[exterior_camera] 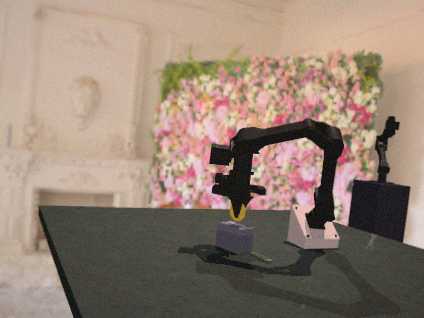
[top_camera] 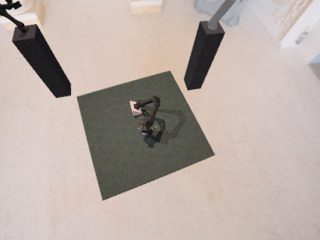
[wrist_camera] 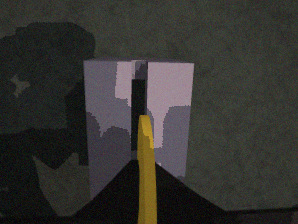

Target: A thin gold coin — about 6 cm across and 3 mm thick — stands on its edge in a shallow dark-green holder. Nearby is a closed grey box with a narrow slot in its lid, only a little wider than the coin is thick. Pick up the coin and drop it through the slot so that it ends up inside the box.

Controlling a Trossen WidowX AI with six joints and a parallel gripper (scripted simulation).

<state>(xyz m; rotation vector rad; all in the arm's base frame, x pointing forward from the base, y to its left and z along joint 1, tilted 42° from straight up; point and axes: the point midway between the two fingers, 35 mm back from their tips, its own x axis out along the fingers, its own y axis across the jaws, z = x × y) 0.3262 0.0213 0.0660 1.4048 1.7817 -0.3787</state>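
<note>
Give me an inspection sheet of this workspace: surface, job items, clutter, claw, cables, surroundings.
Surface: dark green tabletop above a pale floor.
Job items: gold coin edge-on, above the grey box and lined up with its slot; not yet in. A thin green strip beside the box, possibly the holder.
Clutter: nothing seen.
Claw: claw shut on the coin, pointing down over the box.
Cables: nothing seen.
Surroundings: flower wall, fireplace, two dark pillars carrying stands.
</note>
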